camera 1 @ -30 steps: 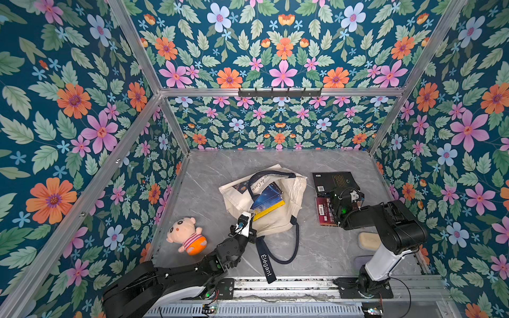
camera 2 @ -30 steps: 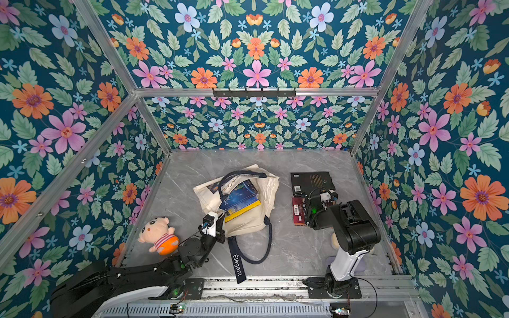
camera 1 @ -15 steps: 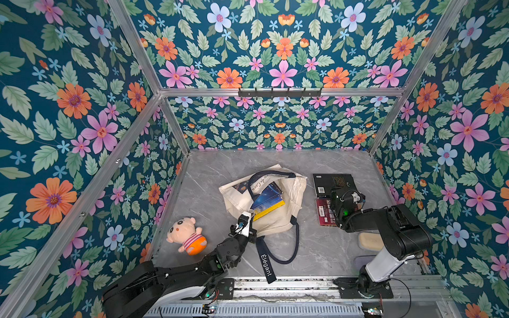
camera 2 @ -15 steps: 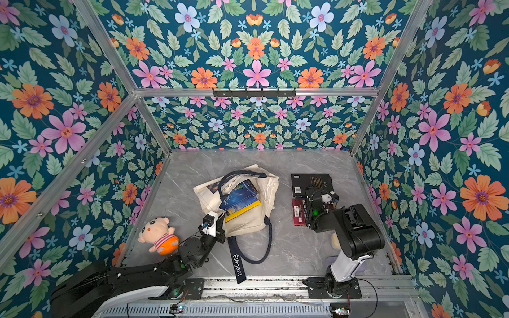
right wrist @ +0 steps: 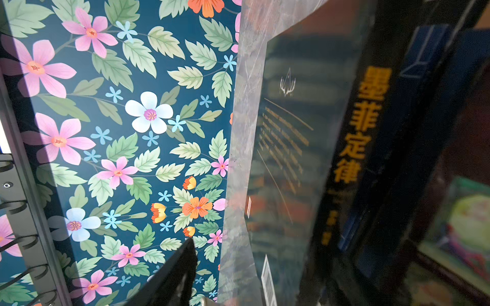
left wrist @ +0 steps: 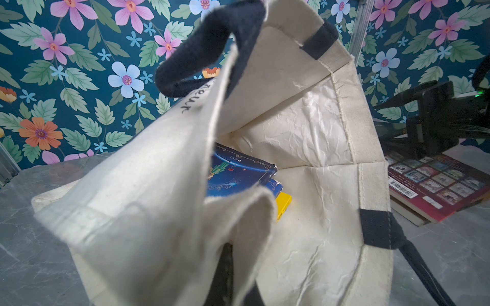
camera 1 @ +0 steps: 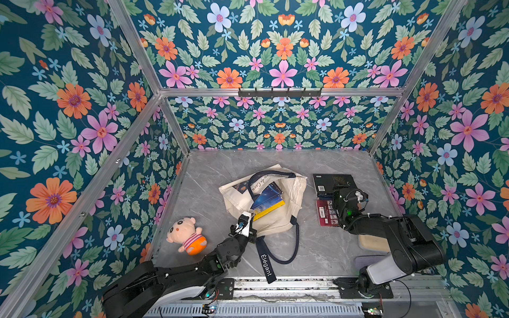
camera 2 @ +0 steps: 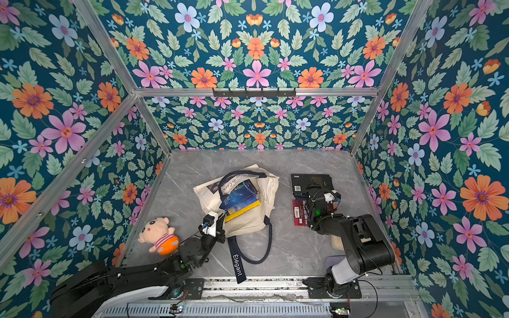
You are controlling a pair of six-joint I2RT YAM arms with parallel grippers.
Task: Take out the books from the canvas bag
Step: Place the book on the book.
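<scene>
My left gripper (camera 1: pixel 248 219) pinches the canvas bag (camera 1: pixel 289 198) rim, mid-worktop. Blue and yellow books (camera 1: pixel 268 199) inside, spines slanting toward the back right corner. My right gripper (camera 1: pixel 336 192), fingers spread over the taken-out stack (camera 1: pixel 325 216) near the right edge, is free; I'd send it leftward

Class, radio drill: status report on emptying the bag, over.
Left gripper shut on canvas bag rim; right gripper open over table stack. Blue and yellow books inside bag. Navy handle crosses the mouth.
</scene>
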